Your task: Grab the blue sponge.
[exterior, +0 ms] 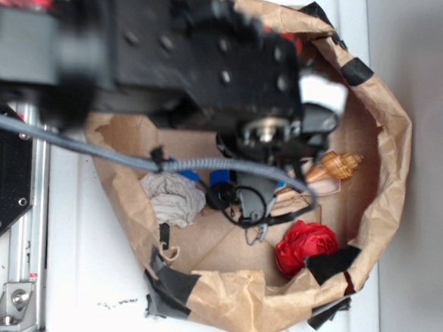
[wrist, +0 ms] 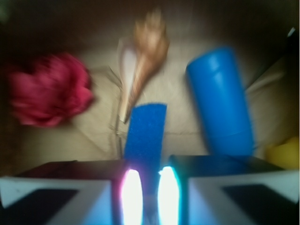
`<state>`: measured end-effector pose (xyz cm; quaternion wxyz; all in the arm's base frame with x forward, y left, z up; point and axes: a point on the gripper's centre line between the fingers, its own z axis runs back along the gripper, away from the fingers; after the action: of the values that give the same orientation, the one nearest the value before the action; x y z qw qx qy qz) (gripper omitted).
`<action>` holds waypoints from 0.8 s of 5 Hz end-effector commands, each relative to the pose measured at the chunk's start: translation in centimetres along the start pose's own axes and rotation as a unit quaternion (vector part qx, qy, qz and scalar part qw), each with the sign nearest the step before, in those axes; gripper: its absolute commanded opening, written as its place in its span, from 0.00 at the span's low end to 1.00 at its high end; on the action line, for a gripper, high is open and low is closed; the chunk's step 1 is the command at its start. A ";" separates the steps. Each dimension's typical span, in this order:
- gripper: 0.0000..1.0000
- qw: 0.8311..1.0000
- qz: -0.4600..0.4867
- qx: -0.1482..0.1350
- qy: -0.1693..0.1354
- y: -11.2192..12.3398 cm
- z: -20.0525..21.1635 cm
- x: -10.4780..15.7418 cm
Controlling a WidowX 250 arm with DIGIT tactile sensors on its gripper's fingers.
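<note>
Blue sponge (wrist: 146,132) is pinched at its near end between the fingers (wrist: 132,194), beside the blue bottle (wrist: 221,107)

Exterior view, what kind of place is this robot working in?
Probably a lab test rig, not a home: a taped brown paper bin sits on a white table beside metal framing, holding mixed props like a blue sponge, a seashell and a red artificial rose.

white table (exterior: 92,278), brown paper bag (exterior: 380,185)
</note>
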<state>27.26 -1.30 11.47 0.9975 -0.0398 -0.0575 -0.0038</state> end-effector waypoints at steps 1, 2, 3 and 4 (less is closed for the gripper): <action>0.62 1.000 -0.014 0.014 -0.019 0.2 7.3 0.4; 1.00 1.000 -0.021 0.008 -0.020 0.4 4.5 0.0; 1.00 0.999 -0.021 0.003 -0.031 1.1 -0.5 -0.2; 1.00 1.000 -0.022 0.010 -0.014 1.2 -4.9 -0.5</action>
<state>26.99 -1.08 5.65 0.9979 -0.0316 -0.0514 -0.0240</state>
